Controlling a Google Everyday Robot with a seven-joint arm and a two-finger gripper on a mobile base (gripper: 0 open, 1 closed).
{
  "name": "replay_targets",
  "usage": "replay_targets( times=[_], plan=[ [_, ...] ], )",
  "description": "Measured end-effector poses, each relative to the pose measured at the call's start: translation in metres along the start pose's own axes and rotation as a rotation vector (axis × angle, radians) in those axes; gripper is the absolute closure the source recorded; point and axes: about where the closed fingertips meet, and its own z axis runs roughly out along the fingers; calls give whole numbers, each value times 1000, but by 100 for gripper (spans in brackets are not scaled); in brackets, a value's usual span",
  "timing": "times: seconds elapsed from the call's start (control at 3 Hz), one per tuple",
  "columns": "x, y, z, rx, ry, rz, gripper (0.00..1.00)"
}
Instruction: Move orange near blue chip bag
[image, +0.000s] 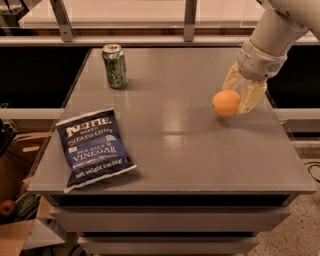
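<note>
The orange (226, 102) is at the right side of the grey table (175, 150), held just above the surface. My gripper (239, 99) comes down from the upper right on a white arm, and its pale yellow fingers (250, 96) are shut on the orange's right side. The blue chip bag (94, 148) lies flat at the table's front left corner, far to the left of the orange. The lettering on it faces up.
A green soda can (114, 66) stands upright at the table's back left. Cardboard boxes (20, 165) and a small red apple (7, 207) sit on the floor to the left. A railing (150, 40) runs behind the table.
</note>
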Motion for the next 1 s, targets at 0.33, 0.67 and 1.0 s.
replay_targets(
  times=[0.33, 0.67, 1.0],
  plan=[
    [-1, 0, 0, 0, -1, -2, 100],
    [-40, -11, -8, 30, -60, -94, 100],
    [-40, -11, -8, 30, -60, -94, 100]
  ],
)
